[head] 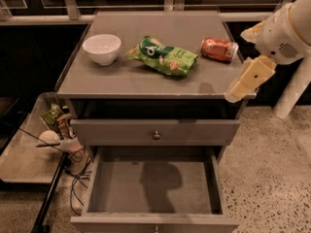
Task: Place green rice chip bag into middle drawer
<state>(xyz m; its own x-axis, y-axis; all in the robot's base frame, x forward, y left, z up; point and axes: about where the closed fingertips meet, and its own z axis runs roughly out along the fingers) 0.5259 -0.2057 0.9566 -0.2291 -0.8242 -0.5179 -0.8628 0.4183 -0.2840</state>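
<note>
The green rice chip bag [163, 56] lies flat in the middle of the grey cabinet top [121, 79], its dark-green logo toward the back left. The middle drawer [153, 186] is pulled open below, and its plain grey floor holds nothing. My gripper [236, 94] hangs from the white arm at the cabinet top's right front edge. It is to the right of the bag, apart from it, and holds nothing that I can see.
A white bowl [102, 48] stands at the left of the top. An orange-red can [219, 49] lies at the right, close to my arm. The drawer above [156, 131] is closed. A low shelf with clutter and cables [58, 135] stands at the left.
</note>
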